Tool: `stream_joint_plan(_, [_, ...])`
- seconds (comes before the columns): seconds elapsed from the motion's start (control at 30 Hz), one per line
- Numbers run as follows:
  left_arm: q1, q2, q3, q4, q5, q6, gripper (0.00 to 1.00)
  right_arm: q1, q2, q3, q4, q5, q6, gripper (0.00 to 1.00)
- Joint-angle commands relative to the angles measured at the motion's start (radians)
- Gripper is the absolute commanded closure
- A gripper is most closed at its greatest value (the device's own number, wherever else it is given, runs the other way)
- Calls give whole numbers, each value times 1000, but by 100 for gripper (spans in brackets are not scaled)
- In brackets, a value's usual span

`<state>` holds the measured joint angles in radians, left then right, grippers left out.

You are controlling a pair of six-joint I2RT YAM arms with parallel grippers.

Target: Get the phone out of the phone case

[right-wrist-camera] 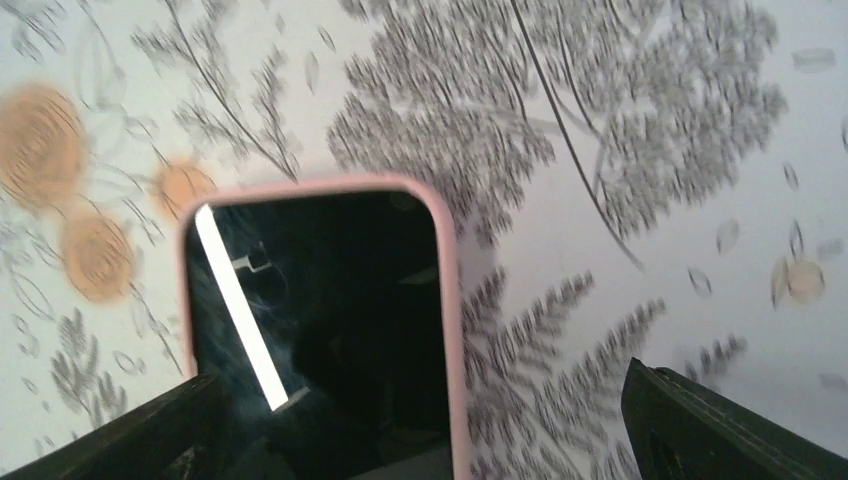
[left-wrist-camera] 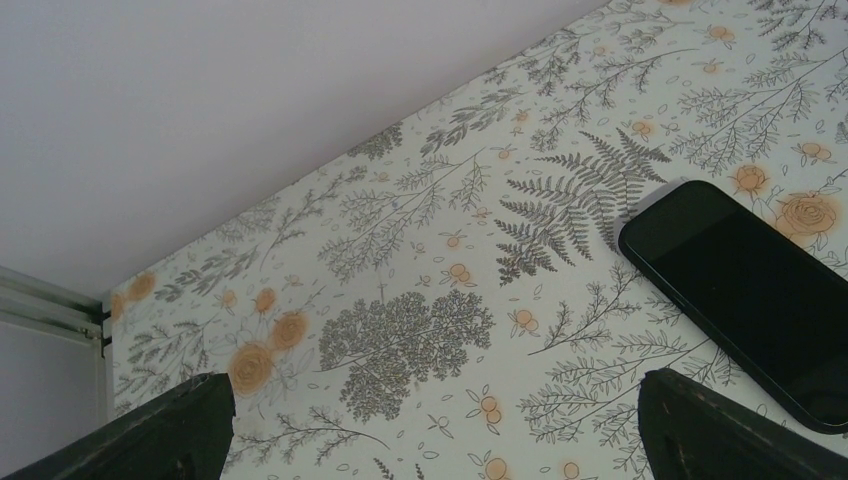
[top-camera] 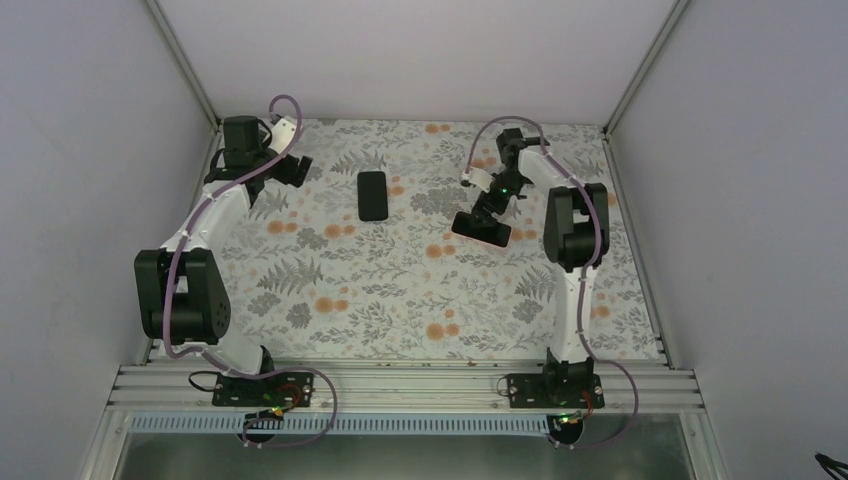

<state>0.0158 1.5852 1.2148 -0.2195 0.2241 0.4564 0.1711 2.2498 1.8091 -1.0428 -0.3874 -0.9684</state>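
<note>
The desk (top-camera: 400,300) fills the view, covered in a pale cloth printed with grey ferns and orange flowers, with plain walls on three sides. Two white-and-black arms reach over it from the near edge. The left arm (top-camera: 190,260) bends up along the left side to the far left corner, and the right arm (top-camera: 575,230) folds back toward the far right part of the cloth.

A black phone (top-camera: 372,195) lies flat on the far middle of the desk, its long side running away from the arms, well apart from both arms. In the left wrist view it sits at the right (left-wrist-camera: 750,290), screen side dark and glossy.

The phone (top-camera: 481,229) of the task is right of centre, just under the right wrist and tilted across the cloth. In the right wrist view its dark screen (right-wrist-camera: 330,300) reflects a bright strip of light, and the pink case (right-wrist-camera: 448,300) is on it, showing as a thin rim around the top and sides.

The right jaws are spread wide. The cased phone sits between the two dark fingers (right-wrist-camera: 170,430), close to the one on the left of that view and clear of the other. Whether it touches that finger I cannot tell.

The left jaws are spread wide as well, released, with only patterned cloth between their fingers (left-wrist-camera: 180,430).
</note>
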Motion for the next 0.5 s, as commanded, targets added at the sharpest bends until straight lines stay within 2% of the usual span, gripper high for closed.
stream_joint_plan(0.0, [4, 18, 2, -10, 34, 8, 0, 34, 66, 110, -110, -121, 1, 0])
stream_joint_plan(0.13, [4, 15, -8, -12, 40, 18, 0, 51, 152, 231, -235, -201, 0, 0])
stream_joint_plan(0.2, [4, 14, -13, -11, 37, 20, 0, 65, 174, 247, -236, -171, 31, 0])
stream_joint_plan(0.47, [10, 3, -24, -10, 45, 25, 0, 76, 169, 157, -239, -173, 55, 0])
